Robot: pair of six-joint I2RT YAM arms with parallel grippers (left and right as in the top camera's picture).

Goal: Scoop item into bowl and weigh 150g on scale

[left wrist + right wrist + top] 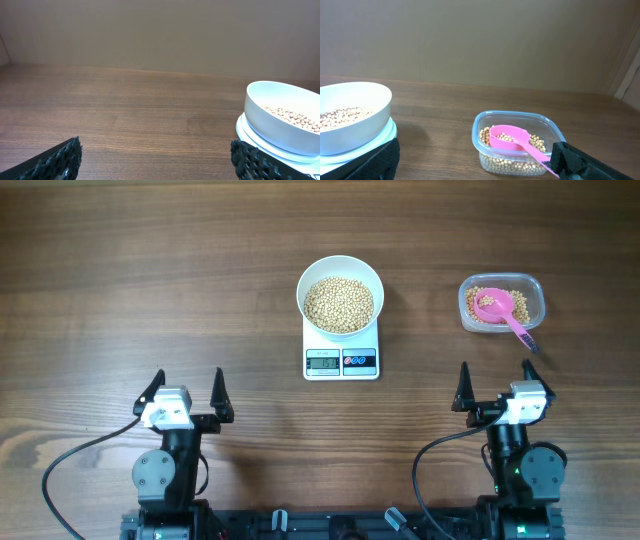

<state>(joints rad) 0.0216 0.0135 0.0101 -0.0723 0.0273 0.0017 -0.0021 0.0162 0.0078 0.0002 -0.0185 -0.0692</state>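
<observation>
The white bowl (302, 292) stands on the white scale (341, 363) at the table's middle, filled with tan beans (339, 303). More beans lie in a clear tub (535, 300) to the right, where a pink scoop (502, 306) rests with its handle over the near rim. My left gripper (190, 380) is open, low and left of the scale, nothing between its fingers (62, 160). My right gripper (505, 385) is open too, just short of the tub. In the right wrist view the scoop (510, 136) holds a few beans, and its handle ends by my right fingertip.
Bare wooden tabletop (150, 270) stretches left of the scale and between scale and tub. The bowl (270, 127) sits close to my left gripper's right finger in the left wrist view. Cables trail from both grippers toward the front edge.
</observation>
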